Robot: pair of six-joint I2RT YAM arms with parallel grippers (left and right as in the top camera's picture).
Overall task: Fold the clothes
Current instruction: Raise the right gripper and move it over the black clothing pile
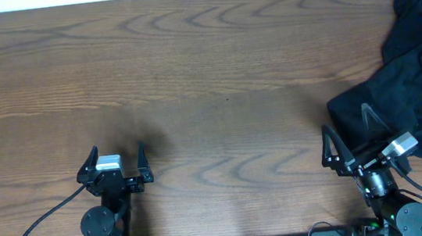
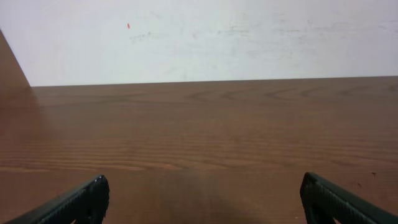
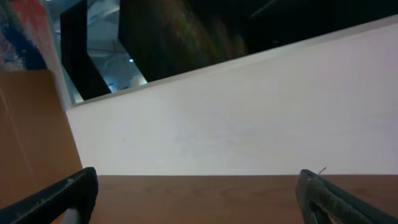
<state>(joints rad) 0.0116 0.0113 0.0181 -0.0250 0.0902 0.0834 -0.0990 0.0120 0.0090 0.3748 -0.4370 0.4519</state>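
left end effector (image 1: 116, 148) and right end effector (image 1: 344, 117) gape wide; wrinkled black clothes (image 1: 417, 57) (soft) beside the right.

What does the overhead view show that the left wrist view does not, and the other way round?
Only the overhead view shows the black clothes, heaped at the right, and the right hand, open at their near edge. Only the left wrist view shows the white wall with a small red mark. Both show the wooden table and the open left hand.
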